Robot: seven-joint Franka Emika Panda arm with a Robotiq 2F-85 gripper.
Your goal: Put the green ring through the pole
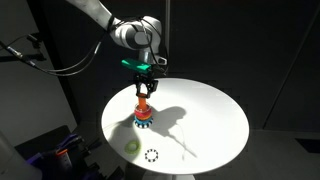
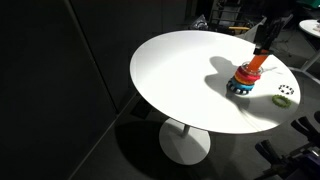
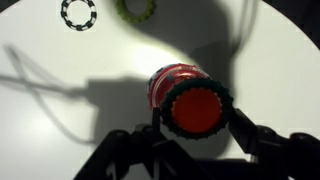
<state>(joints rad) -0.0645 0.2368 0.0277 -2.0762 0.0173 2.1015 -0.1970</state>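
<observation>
In the wrist view my gripper (image 3: 197,112) is shut on the green ring (image 3: 197,84), one finger on each side of its dark, ridged rim. The orange-red pole (image 3: 195,112) stands directly below, and its top fills the ring's hole. I cannot tell whether the ring is around the top or just above it. In both exterior views the gripper (image 1: 145,86) (image 2: 264,42) hangs straight over the pole (image 1: 144,105) (image 2: 253,66), which rises from its blue-rimmed round base (image 1: 144,123) (image 2: 240,86).
A round white table (image 1: 210,110) (image 2: 180,70) carries everything. A pale yellow-green ring (image 1: 131,147) (image 3: 137,8) and a black-and-white striped ring (image 1: 151,155) (image 2: 286,90) (image 3: 78,13) lie flat near the table's edge, apart from the pole. The surroundings are dark.
</observation>
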